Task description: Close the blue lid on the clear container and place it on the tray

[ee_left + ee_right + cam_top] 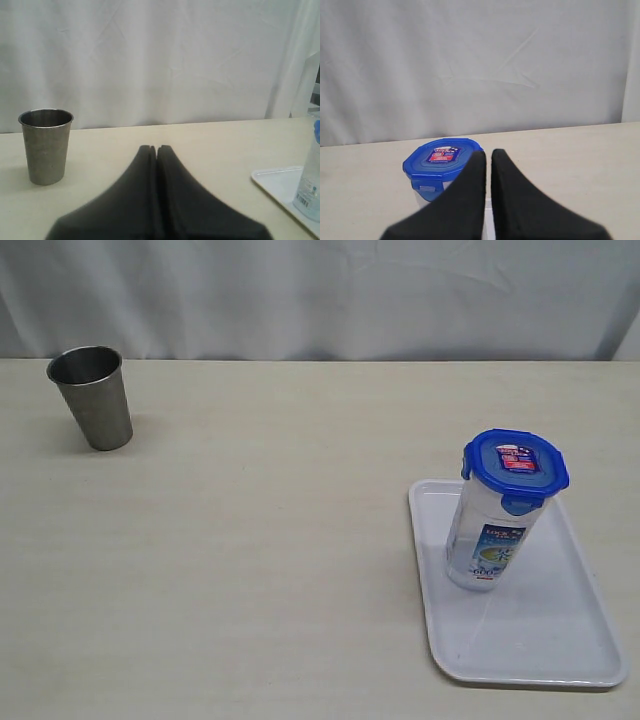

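The clear container (488, 545) stands on its base inside the tray (585, 645), with the blue lid (515, 469) seated on its mouth. A red-and-white sticker sits at the lid's centre, and a blue-and-white label wraps the low part of the canister's side. The two snap tabs facing the exterior camera seem folded down. The far ones are too small to judge.

Within the tray, the container occupies the part toward the 11 o'clock corner, and the rest of the white surface is bare. In the exterior view the tray lies at about 4 o'clock on the pale worktop (270, 560), its long side running away from the camera.

A grey steel cup (92, 397) stands upright with its mouth open at about 10 o'clock in that view, well apart from the tray. A white cloth backdrop (320, 290) hangs along the worktop's far edge at 12 o'clock.

Neither arm shows in the exterior view. The left wrist view shows the left pincer (156, 148) with its dark jaws pressed together, empty, above the worktop. The cup and the tray's corner lie off to either side of it. The right wrist view shows the right pincer (488, 153) drawn narrow, only a thin slit between the jaws, holding nothing. The lidded container is just beyond its tips and apart from them.
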Controlling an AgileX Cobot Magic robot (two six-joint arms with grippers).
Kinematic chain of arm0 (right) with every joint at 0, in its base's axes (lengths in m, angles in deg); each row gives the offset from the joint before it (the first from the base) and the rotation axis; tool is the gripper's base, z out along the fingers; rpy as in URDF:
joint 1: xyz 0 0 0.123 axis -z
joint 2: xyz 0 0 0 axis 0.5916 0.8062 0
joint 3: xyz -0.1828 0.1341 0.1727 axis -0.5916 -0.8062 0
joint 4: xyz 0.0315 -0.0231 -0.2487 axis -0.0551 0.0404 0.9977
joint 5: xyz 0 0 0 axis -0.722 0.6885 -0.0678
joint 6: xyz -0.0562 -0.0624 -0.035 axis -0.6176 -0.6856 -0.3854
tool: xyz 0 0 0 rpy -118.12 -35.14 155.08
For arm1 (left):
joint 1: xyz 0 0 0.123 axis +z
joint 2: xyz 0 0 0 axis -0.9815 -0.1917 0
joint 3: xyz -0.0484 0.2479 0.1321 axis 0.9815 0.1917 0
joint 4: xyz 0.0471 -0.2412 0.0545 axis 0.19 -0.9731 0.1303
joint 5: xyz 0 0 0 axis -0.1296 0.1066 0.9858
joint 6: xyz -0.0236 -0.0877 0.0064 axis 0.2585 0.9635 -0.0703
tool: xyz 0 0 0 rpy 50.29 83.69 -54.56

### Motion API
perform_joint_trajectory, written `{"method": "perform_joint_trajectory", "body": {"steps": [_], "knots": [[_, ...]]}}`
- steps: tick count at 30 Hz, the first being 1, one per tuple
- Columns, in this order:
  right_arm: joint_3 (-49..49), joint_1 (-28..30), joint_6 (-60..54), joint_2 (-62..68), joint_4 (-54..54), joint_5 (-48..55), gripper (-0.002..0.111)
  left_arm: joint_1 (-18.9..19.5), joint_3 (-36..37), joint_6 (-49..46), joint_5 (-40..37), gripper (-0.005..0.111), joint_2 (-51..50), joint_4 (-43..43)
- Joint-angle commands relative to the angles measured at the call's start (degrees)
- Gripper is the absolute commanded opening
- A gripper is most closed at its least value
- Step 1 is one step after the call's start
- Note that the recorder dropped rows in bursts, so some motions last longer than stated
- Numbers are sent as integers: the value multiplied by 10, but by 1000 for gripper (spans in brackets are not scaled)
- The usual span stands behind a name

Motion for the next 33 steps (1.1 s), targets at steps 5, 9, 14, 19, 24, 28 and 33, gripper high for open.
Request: {"method": "perform_joint_trajectory", "body": {"steps": [5,9,14,19,24,28,33], "knots": [[-2,-1,0,-2,-2,4,4,0,2,1,-4,0,0,-2],[-2,-1,0,-2,-2,4,4,0,2,1,-4,0,0,-1],[-2,-1,0,-2,-2,4,4,0,2,-2,-4,0,0,3],[-2,-1,1,-2,-2,4,4,0,2,-3,-4,0,0,85],[-2,-1,1,-2,-2,4,4,0,2,-3,-3,0,0,88],[-2,-1,1,-2,-2,4,4,0,2,-3,3,0,0,104],[-2,-1,1,-2,-2,3,4,44,2,220,-11,0,0,366]]}}
